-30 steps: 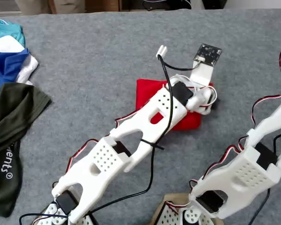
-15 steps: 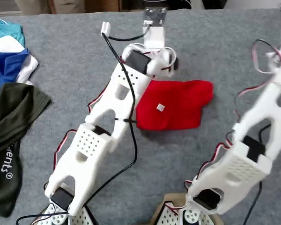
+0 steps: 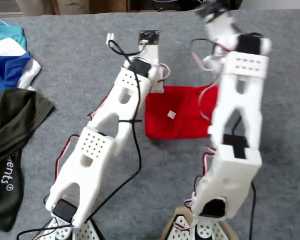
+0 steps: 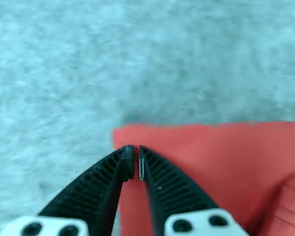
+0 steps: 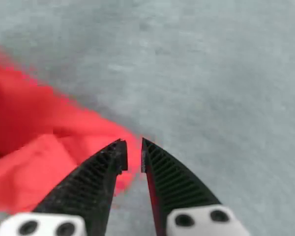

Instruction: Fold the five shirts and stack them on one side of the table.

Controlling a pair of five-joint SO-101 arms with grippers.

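A folded red shirt (image 3: 182, 117) lies on the grey cloth-covered table (image 3: 80, 60), near the middle. My left gripper (image 3: 158, 88) is at its far left corner. In the left wrist view that gripper (image 4: 135, 162) is shut, its tips just over the corner of the red shirt (image 4: 211, 167). My right arm (image 3: 240, 75) stands over the shirt's far right side. In the right wrist view the right gripper (image 5: 133, 155) hangs above the edge of the red shirt (image 5: 34, 152), its fingers a narrow gap apart with nothing between them.
Several unfolded shirts are heaped at the left edge: a teal one (image 3: 7, 31), a blue and white one (image 3: 10, 67) and a dark green one (image 3: 12, 125). Both arm bases (image 3: 200, 227) stand at the front edge. Bare grey table lies far right and behind the red shirt.
My left arm has swung from the red shirt's right side to its far left corner. My right arm has swept in from the right edge to stand over the shirt's right side.
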